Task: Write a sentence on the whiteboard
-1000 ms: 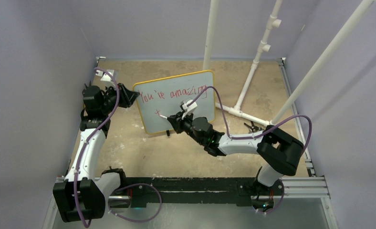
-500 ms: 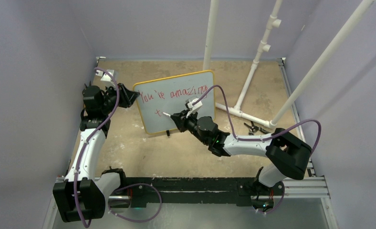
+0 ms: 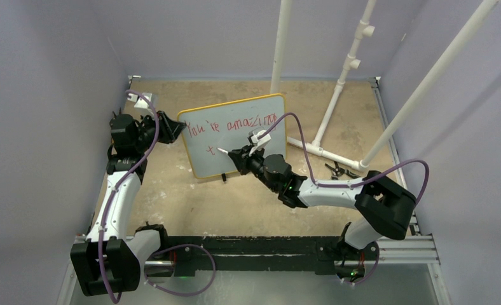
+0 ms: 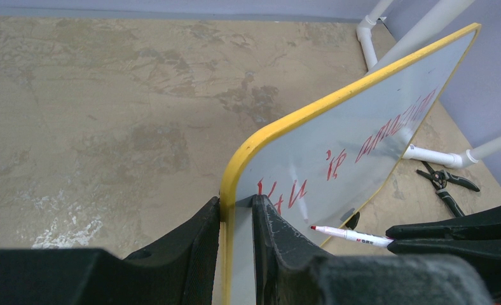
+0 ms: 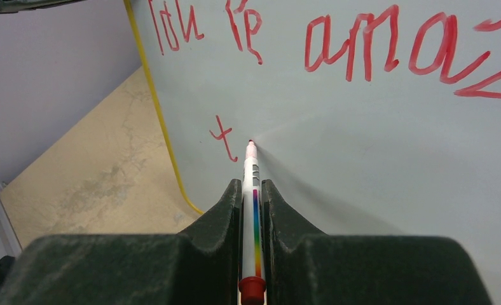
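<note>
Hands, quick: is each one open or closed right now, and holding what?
Left hand: closed on the whiteboard at its yellow edge, holding it.
Right hand: closed on a marker, its tip by the board.

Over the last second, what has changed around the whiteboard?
The right tool carried the marker slightly rightward, away from the red "t"; its arm's elbow shifted right. Nothing was grabbed or released. The left tool still clamps the edge of the whiteboard, the board stayed put, and no new stroke appeared.
</note>
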You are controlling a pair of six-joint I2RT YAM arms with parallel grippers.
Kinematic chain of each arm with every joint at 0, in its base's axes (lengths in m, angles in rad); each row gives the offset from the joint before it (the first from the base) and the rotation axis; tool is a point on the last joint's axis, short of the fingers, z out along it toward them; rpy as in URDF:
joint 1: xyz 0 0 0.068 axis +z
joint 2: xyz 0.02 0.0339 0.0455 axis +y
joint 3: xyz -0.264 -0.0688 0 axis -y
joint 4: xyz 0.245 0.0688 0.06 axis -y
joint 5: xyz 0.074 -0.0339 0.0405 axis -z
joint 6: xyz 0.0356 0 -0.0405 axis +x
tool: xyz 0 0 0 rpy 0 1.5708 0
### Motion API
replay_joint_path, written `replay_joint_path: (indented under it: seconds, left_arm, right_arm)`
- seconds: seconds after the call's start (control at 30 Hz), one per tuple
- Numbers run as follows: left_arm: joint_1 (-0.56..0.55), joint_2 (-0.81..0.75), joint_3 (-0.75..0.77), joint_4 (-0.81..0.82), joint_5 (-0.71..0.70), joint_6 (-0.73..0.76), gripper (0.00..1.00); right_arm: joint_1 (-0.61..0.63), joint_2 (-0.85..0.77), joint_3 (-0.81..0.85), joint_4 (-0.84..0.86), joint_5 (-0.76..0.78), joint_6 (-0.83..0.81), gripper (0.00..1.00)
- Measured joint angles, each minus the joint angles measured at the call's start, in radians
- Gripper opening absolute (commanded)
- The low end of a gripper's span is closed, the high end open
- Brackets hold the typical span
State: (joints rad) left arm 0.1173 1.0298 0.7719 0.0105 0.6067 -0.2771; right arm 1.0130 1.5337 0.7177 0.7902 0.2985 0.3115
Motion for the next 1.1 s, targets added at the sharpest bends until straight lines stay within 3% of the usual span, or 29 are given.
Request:
replay_joint_path:
  seconds: [1.1]
  left_arm:
    - [0.000,0.000,0.000,0.000,-0.002,0.000,0.23]
  right_arm:
    - [-0.010,0.031,0.005,-0.013,-0.048,-0.013,0.00]
